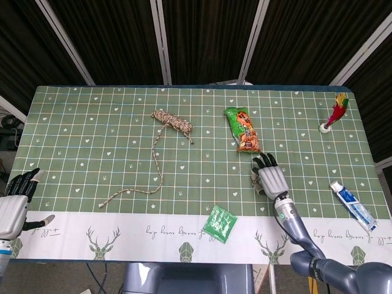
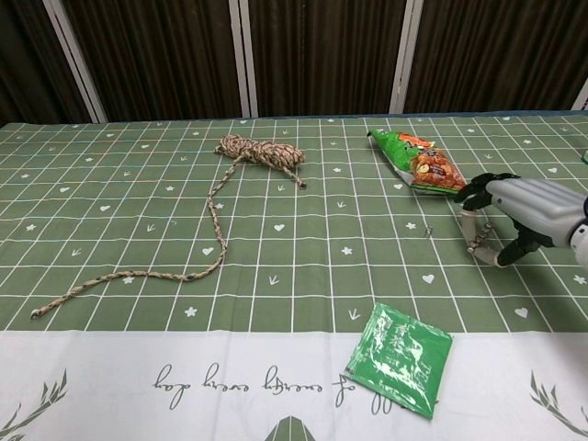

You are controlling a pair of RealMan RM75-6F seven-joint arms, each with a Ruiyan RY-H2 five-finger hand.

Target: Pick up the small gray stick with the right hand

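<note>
The small gray stick [image 2: 470, 231] stands nearly upright just below the snack bag, in the curl of my right hand [image 2: 514, 213]. The dark fingers [image 2: 476, 189] hook over its top and the thumb reaches in from the right, as the hand closes around it down at the cloth. From above, the right hand [image 1: 269, 179] hides most of the stick [image 1: 253, 179], which peeks out at its left edge. My left hand [image 1: 15, 201] hovers over the table's near left corner, holding nothing, and shows only in the head view.
A snack bag [image 1: 244, 130] lies just beyond my right hand. A green packet [image 1: 220, 223] is near the front edge, with a coiled rope [image 1: 171, 120] and its long tail to the left. A toothpaste tube [image 1: 354, 204] and a shuttlecock [image 1: 334, 114] are on the right.
</note>
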